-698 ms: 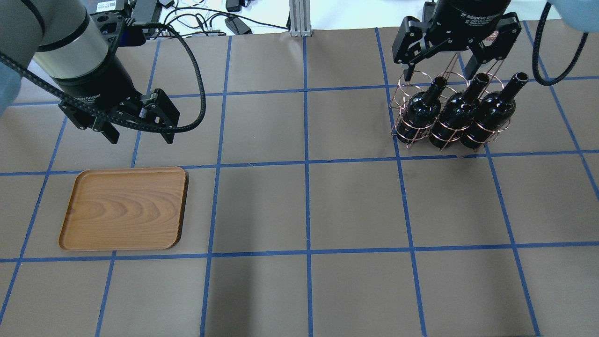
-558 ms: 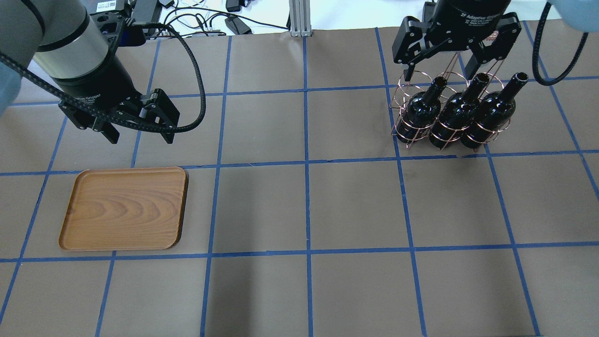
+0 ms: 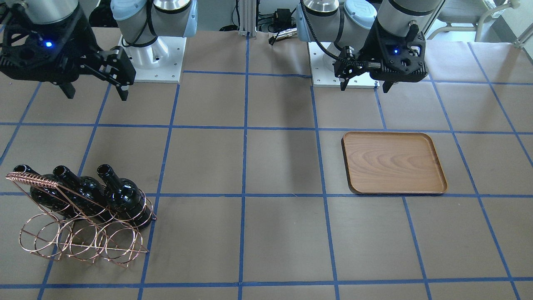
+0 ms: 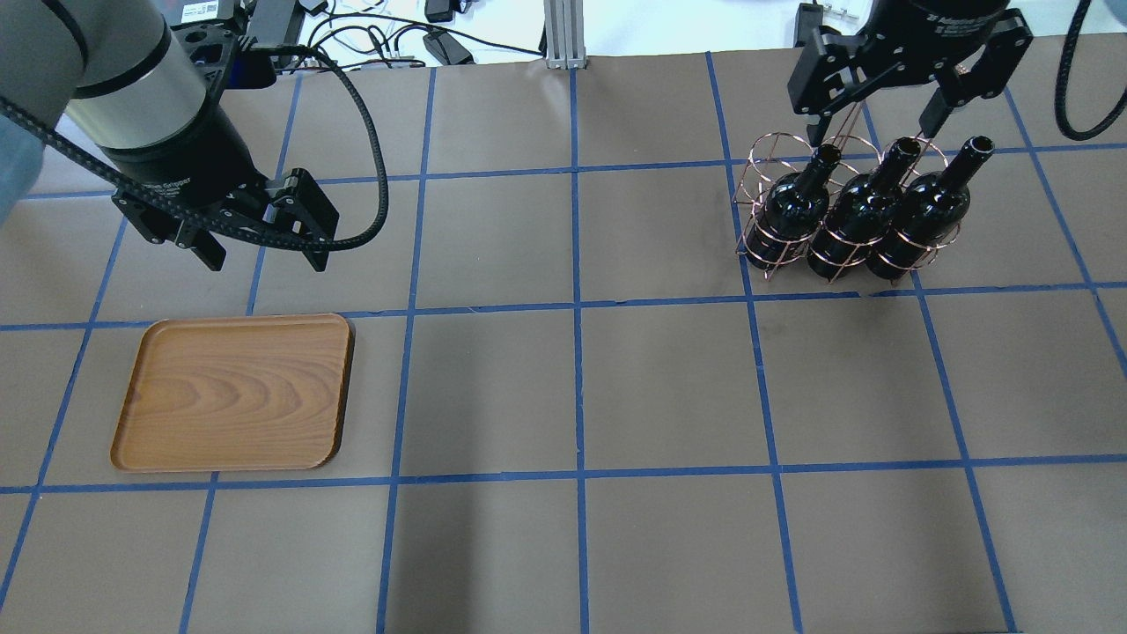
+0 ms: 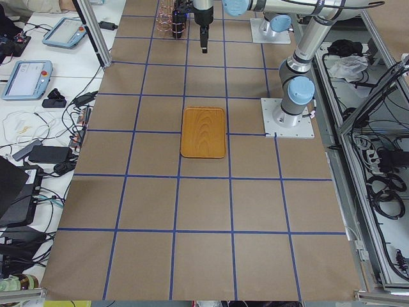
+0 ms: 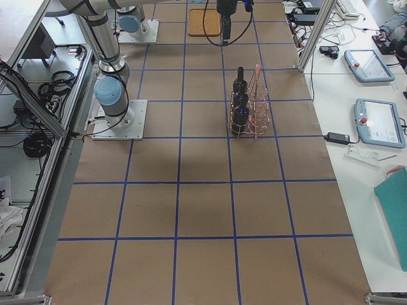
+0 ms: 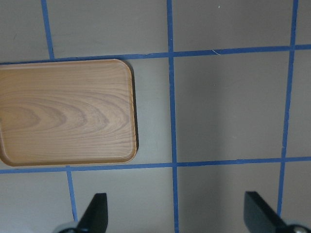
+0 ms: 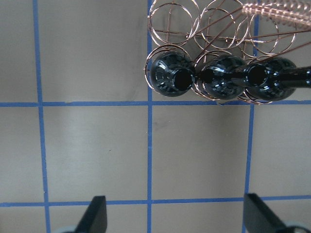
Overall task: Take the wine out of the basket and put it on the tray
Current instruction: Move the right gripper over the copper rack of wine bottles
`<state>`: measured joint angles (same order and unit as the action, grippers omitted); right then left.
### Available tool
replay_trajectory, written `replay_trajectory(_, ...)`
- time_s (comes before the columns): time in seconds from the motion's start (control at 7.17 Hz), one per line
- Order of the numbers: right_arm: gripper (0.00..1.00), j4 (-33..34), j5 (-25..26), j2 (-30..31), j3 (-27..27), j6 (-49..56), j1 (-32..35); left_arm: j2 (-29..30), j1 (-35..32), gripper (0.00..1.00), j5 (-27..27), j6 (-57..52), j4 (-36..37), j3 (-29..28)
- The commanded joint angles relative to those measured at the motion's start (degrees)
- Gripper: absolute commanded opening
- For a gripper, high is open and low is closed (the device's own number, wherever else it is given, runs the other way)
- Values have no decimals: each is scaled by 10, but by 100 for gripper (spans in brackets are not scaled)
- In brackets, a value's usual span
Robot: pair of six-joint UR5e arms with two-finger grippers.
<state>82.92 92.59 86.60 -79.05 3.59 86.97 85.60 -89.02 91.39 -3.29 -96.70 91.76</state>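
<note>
Standing upright in the basket (image 8: 279, 9), three wine bottles (image 4: 850, 220) point mouth-up.

Bright, even overhead lighting, everything sharp; soft blurry shadows on the table (image 4: 669, 387), little glints on the wine bottles (image 8: 163, 70).

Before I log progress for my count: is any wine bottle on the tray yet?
No, all three wine bottles stand in the basket, away from the tray.
</note>
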Motion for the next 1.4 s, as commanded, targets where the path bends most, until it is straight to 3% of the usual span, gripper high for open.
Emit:
replay_trajectory(0.0,95,23,-3,-46,-6,91,-87,1,0,100,0,-1,0,0)
replay_trajectory(0.28,98,137,-4,-96,-28,88,-89,1,0,100,0,-1,0,1)
replay_trajectory(0.98,88,178,-21,-104,-80,50,-88,-1,0,100,2,-2,1,11)
replay_trajectory(1.12,76,183,-20,-104,-82,52,-88,-2,0,100,2,-2,1,15)
replay_trajectory(1.26,74,183,-22,-104,-88,50,-88,-2,0,100,17,-2,2,19)
